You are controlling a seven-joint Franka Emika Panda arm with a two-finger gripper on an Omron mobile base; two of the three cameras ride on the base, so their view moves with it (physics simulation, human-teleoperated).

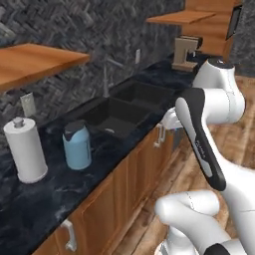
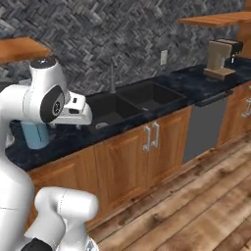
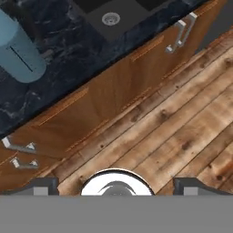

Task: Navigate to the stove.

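Stove: cannot tell where it is from these views.

Gripper [image 3: 116, 187]: the two dark tips sit wide apart at the bottom of the hand view, spread, with nothing between them. It hangs over the floor [image 3: 182, 132] in front of the cabinets [image 3: 104, 104] and looks down along their doors. In the right base view the hand is level with the counter edge, just in front of the sink.

Sink [image 1: 119, 119]: black, with two basins set in the dark marbled counter [image 1: 45, 199].
- Near basin: a round drain [image 3: 110, 18] in its floor.
- Far basin: a dark interior, no detail resolvable.
- Faucet [image 2: 112, 76] stands upright behind the divider.

Jug [image 1: 77, 145]: blue with a dark lid, upright on the counter just beside the near basin. The lid is on, so its contents cannot be seen.

Paper towel roll [image 1: 25, 149]: white, upright on its holder. It is near the jug on the side away from the sink and is not touching it. A wall outlet [image 1: 27, 103] is behind it.

Coffee machine [image 2: 220, 59]: beige, at the far end of the counter, well apart from the sink, beneath a wood shelf [image 2: 215, 19].

Dishwasher [image 2: 203, 127]: a grey panel under the counter, between the sink cabinets and the coffee machine end.

Back wall [image 2: 122, 34]: grey herringbone tile.
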